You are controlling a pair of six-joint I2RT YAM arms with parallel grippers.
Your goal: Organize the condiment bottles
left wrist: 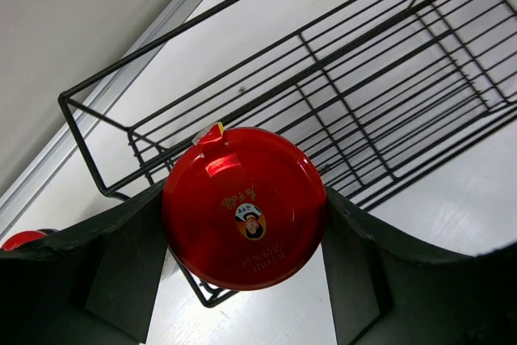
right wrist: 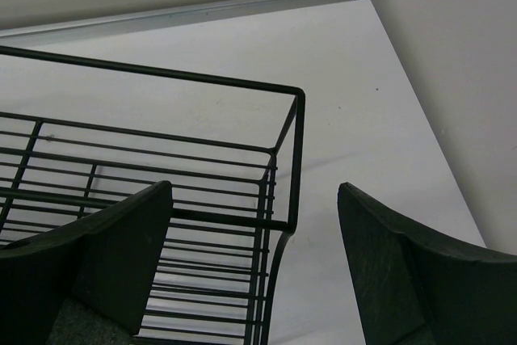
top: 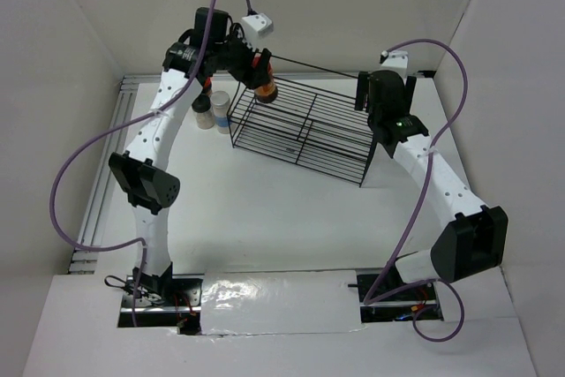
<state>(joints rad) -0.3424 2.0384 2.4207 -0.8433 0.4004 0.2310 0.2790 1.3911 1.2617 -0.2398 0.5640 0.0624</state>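
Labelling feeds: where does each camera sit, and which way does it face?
Top external: above, behind the bases, looking down at both arms and the wire rack.
Left wrist: looks down past its fingers onto the red-capped jar over the rack.
Right wrist: looks down between open fingers at the rack's corner.
All share the rack.

Your left arm and right arm are white tubes with black joints; a purple cable loops off each one.
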